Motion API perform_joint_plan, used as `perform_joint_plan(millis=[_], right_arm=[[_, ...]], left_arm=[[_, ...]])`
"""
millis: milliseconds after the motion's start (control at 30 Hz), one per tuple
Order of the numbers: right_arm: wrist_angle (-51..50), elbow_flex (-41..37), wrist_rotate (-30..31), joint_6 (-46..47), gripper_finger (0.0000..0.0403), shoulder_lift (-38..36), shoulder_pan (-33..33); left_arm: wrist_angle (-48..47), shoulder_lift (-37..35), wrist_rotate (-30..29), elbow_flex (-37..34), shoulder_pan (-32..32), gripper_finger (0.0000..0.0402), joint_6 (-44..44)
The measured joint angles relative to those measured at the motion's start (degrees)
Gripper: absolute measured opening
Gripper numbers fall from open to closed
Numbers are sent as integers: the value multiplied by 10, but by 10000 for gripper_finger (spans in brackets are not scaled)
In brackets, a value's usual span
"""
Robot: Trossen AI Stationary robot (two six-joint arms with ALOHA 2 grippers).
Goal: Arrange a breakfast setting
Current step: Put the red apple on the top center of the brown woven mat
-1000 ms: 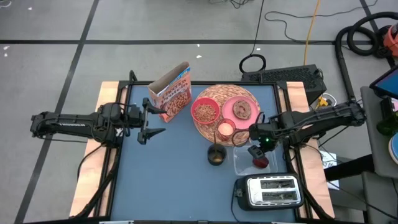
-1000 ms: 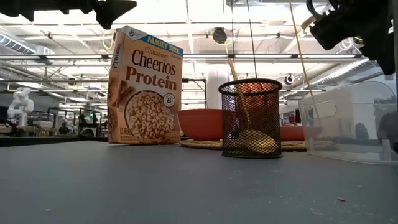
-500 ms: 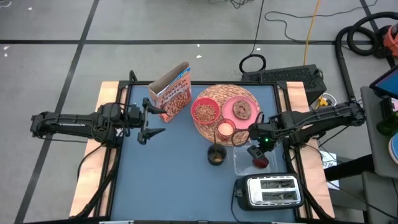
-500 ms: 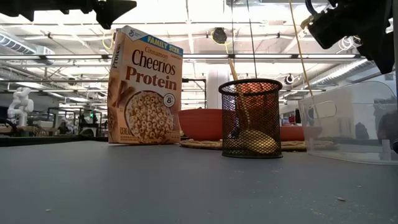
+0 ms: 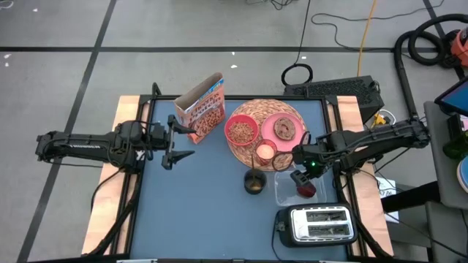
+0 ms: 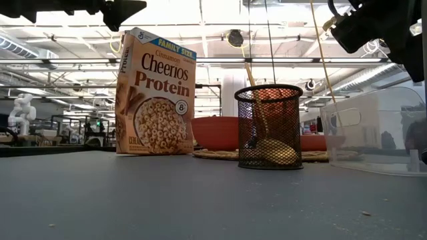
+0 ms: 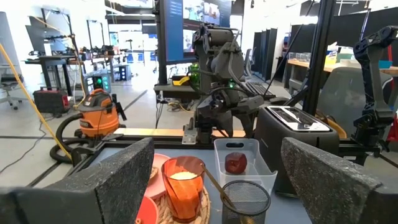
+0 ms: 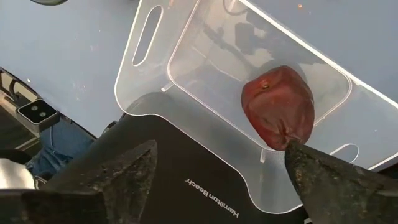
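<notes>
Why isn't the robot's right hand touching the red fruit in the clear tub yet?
Apart. In the right wrist view the right gripper hovers with jaws open above the clear tub, and the dark red fruit lies on the tub's floor below them.

Looking straight down over the whole table [image 5: 197, 204]; peering level across it from tabletop height; riding each wrist. Sharing the clear plastic tub [image 8: 205, 68] and dark red fruit [image 8: 278, 107] between both wrist views.
</notes>
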Motion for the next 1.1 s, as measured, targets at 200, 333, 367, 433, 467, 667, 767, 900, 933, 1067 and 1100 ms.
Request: perform_joint_plan(millis=[200, 333, 367, 433, 467, 667, 767, 900, 933, 1067, 1100], right_arm=[[2, 0, 1, -1, 356, 0, 0], [15, 0, 1, -5, 357, 0, 0], [17, 0, 1, -10, 357, 0, 0], [17, 0, 2, -16, 357, 0, 0], [15, 0, 2, -15, 357, 0, 0], [-42, 0, 3, 45, 357, 0, 10], [-65, 0, 15, 84, 357, 0, 15], [-54, -11, 43, 93, 357, 0, 23], [-47, -17, 46, 95, 357, 0, 25], [-18, -44, 45, 116, 357, 0, 32], [-13, -51, 45, 122, 357, 0, 34]], left_arm=[[-3, 0, 0, 0, 0, 358, 0], [-3, 0, 0, 0, 0, 358, 0], [-3, 0, 0, 0, 0, 358, 0], [-3, 0, 0, 0, 0, 358, 0], [-3, 0, 0, 0, 0, 358, 0], [-3, 0, 0, 0, 0, 358, 0], [-3, 0, 0, 0, 0, 358, 0], [-3, 0, 0, 0, 0, 358, 0], [-3, 0, 0, 0, 0, 358, 0], [-3, 0, 0, 0, 0, 358, 0], [-3, 0, 0, 0, 0, 358, 0]])
